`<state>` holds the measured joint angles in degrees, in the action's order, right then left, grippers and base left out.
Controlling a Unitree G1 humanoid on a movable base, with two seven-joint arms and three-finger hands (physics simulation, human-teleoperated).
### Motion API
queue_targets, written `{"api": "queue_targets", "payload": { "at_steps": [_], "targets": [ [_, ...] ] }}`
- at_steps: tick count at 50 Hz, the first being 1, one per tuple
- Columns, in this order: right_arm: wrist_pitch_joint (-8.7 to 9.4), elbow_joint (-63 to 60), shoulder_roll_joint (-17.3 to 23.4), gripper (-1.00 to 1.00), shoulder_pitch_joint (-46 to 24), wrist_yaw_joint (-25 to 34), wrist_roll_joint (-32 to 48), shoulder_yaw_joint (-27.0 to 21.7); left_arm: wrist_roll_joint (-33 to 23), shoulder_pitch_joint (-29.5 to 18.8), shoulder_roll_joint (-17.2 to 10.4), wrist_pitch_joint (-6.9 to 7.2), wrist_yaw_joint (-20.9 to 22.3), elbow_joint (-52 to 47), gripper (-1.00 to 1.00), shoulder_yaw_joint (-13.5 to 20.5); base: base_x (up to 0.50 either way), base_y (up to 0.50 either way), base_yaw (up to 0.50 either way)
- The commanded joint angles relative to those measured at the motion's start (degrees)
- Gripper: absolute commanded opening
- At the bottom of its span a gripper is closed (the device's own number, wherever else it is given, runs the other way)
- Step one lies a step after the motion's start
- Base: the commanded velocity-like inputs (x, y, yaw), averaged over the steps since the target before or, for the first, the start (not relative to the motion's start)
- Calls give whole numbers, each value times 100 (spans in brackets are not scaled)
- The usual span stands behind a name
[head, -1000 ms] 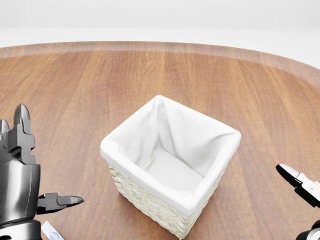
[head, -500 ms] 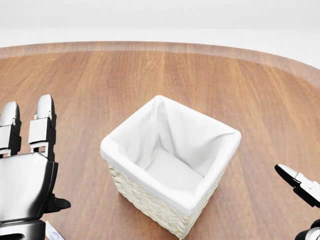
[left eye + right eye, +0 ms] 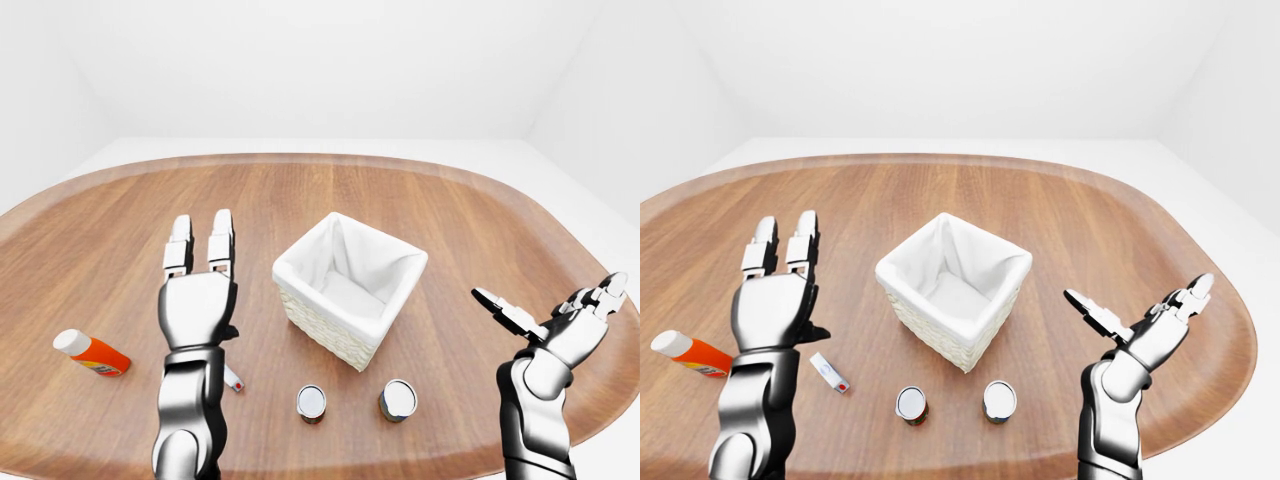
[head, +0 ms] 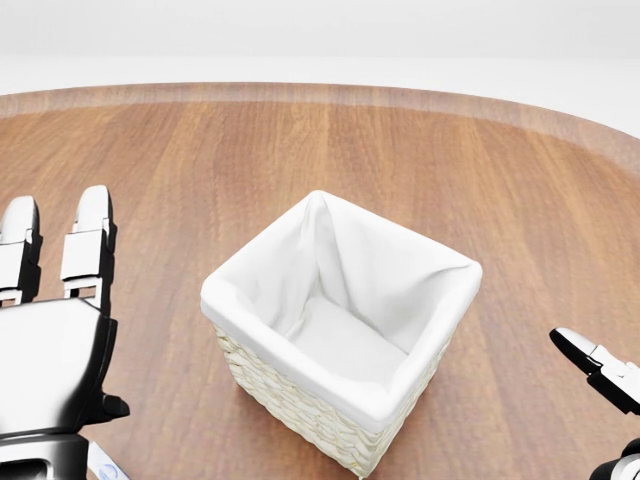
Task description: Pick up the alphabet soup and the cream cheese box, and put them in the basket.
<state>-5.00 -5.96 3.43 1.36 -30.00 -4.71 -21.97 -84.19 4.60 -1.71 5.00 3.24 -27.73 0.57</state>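
A: Soup and cheese box?
B: Two cans [image 3: 911,404] [image 3: 999,400] upright near table's [image 3: 420,195] bottom edge, below basket [image 3: 350,290]; can't tell which is soup. Small flat white box [image 3: 829,372] lies left of them, by left arm.
A: Hands?
B: Left hand [image 3: 197,300] raised, fingers straight, holding nothing. Right hand [image 3: 555,320] spread wide, empty. Orange bottle [image 3: 91,352] lying far left

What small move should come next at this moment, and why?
Probably lower the left hand toward the small flat box lying just below and right of it on the table. Both hands are open and hold nothing, the right hand included, and the basket is empty. Which of the two cans is the soup cannot be told.
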Motion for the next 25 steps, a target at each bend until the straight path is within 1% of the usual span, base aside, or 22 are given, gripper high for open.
{"api": "queue_targets", "payload": {
  "at_steps": [1,17,18,25],
  "targets": [
    [0,-4,-3,100,2,0,11,2,76,-60,24,0,192,-158,100,32,0,0,0],
    [0,-5,-3,100,2,0,11,2,81,-59,14,0,190,-158,100,24,0,0,0],
    [0,-32,-4,100,7,0,-1,0,110,95,18,0,336,-318,100,-10,0,0,0],
    [0,30,4,100,-5,0,23,6,100,417,71,0,499,-664,100,40,0,0,0]
  ]
}}
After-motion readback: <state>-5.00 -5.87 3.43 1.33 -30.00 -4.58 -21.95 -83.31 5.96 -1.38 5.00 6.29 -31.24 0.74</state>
